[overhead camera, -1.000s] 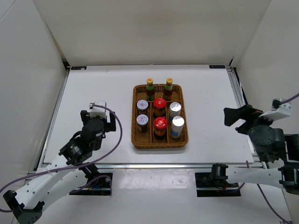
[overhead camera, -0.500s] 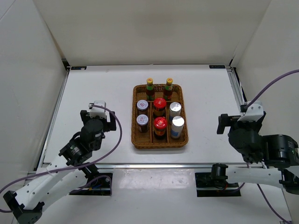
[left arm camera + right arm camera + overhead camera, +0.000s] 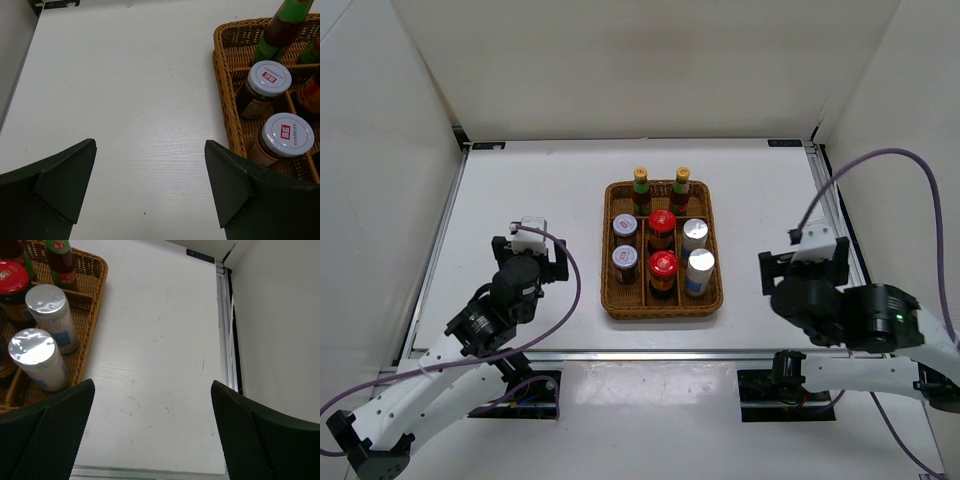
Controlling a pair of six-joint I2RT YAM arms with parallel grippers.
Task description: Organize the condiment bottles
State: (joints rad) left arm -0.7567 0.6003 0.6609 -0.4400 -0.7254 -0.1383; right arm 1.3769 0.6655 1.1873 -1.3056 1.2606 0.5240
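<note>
All the condiment bottles stand upright in the brown wicker tray. Two slim yellow-capped bottles fill the far row. Below them run a column of two grey-lidded jars, one of two red-lidded jars and one of two silver-capped bottles. My left gripper hovers left of the tray, open and holding nothing, with the grey-lidded jars to its right. My right gripper is right of the tray, open over bare table, with the silver-capped bottles at its left.
The white table is bounded by a metal rail on the right and white walls behind and at both sides. The tray's wicker rim lies close to my left gripper's right finger. The table's near edge shows under my right gripper.
My right arm has swung in from the table's right edge toward the tray, and its gripper now faces along the table. The left arm and the bottles have not moved.
</note>
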